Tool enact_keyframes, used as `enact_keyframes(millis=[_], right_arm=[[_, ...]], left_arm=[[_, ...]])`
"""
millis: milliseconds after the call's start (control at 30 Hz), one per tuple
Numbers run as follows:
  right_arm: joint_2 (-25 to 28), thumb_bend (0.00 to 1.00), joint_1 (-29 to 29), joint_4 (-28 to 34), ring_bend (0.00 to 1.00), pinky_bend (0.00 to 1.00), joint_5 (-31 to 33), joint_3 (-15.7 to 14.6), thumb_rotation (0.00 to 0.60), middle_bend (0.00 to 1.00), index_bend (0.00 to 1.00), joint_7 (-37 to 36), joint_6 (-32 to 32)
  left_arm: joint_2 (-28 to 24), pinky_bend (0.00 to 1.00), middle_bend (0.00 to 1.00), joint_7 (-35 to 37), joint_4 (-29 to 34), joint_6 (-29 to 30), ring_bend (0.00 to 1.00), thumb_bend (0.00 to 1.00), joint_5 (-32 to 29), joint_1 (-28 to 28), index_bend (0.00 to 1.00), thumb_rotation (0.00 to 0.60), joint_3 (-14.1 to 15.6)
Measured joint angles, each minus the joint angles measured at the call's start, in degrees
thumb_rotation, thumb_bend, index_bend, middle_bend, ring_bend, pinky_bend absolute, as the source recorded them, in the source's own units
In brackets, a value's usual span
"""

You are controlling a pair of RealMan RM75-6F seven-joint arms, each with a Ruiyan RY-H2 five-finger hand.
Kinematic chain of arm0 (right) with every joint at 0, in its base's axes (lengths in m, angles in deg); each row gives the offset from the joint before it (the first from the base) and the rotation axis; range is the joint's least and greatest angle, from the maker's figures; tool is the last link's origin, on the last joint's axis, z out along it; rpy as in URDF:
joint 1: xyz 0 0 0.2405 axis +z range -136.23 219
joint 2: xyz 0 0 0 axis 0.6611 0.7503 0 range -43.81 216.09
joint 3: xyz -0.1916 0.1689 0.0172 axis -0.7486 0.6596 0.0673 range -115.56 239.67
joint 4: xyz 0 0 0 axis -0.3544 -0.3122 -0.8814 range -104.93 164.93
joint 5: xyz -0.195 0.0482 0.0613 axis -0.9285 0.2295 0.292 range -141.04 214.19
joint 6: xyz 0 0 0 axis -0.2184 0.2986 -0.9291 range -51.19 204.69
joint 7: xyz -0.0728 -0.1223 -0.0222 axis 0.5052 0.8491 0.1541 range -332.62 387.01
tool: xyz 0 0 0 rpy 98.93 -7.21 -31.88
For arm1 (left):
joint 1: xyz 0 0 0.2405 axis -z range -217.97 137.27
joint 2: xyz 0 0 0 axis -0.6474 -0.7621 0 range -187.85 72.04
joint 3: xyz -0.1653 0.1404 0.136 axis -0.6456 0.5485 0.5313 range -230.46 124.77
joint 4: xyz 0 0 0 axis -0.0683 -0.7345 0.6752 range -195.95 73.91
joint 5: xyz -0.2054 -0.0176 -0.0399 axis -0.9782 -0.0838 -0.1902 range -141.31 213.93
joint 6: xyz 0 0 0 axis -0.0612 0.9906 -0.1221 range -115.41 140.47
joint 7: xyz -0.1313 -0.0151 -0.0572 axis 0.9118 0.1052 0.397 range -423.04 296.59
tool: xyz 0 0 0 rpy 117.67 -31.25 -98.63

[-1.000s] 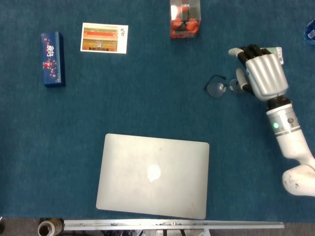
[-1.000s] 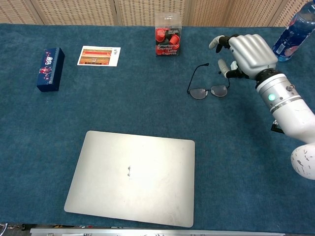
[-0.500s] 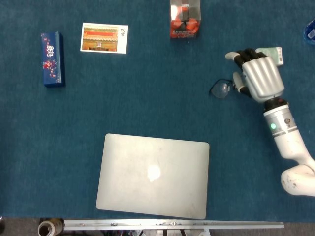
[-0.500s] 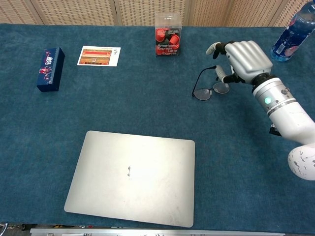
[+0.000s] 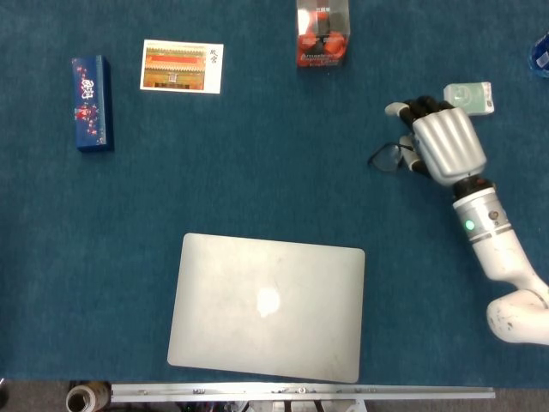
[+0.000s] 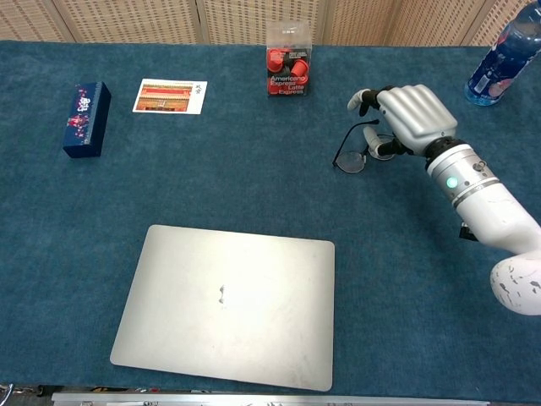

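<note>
My right hand [image 5: 443, 146] [image 6: 411, 114] hangs over the right side of the blue table. Its thumb and fingers are open at one end of a pair of black-rimmed glasses [image 5: 385, 158] [image 6: 350, 159]. The glasses stick out to the left of the hand, tilted, with one lens and a temple arm showing; the other lens is hidden under the fingers. My left hand appears in neither view.
A closed silver laptop [image 5: 268, 305] [image 6: 224, 304] lies at the front centre. A dark blue box [image 5: 92, 103] and a postcard [image 5: 182, 66] lie far left. A clear box of red capsules [image 6: 288, 59], a blue bottle [image 6: 503, 52] and a small white-green packet [image 5: 468, 96] stand at the back.
The right hand came down to the glasses and drew them a little right and toward me, turning them on the cloth. The white-green packet behind the hand is now uncovered.
</note>
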Motion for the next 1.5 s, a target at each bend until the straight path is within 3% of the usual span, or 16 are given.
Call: enact_keyframes(millis=[733, 900, 1167, 1500], right_arm=[[5.0, 0.48, -1.0, 5.1, 0.29, 0.47, -0.8, 1.2, 0.6, 0.38, 0.31, 1.2, -3.7], [4.8, 0.44, -0.5, 3.6, 0.29, 0.47, -0.1, 1.6, 0.6, 0.38, 0.31, 1.3, -2.7], [2.6, 0.24, 0.4, -0.6, 0.29, 0.47, 0.3, 1.7, 0.6, 0.38, 0.31, 1.1, -1.8], [-1.6, 0.23, 1.1, -7.5, 0.29, 0.47, -1.4, 1.7, 0.6, 0.38, 0.31, -1.7, -4.4]], left_arm=[[-0.2, 0.48, 0.48, -1.8, 1.2, -0.5, 0.4, 0.09, 0.3, 0.4, 0.54, 0.6, 0.0], [-0.4, 0.48, 0.48, -2.3, 1.7, -0.4, 0.4, 0.09, 0.4, 0.4, 0.54, 0.6, 0.0], [-0.6, 0.48, 0.48, -2.3, 1.8, -0.6, 0.4, 0.09, 0.0, 0.4, 0.54, 0.6, 0.0], [-0.4, 0.48, 0.48, -1.8, 1.4, -0.6, 0.4, 0.09, -0.1, 0.2, 0.54, 0.6, 0.1]])
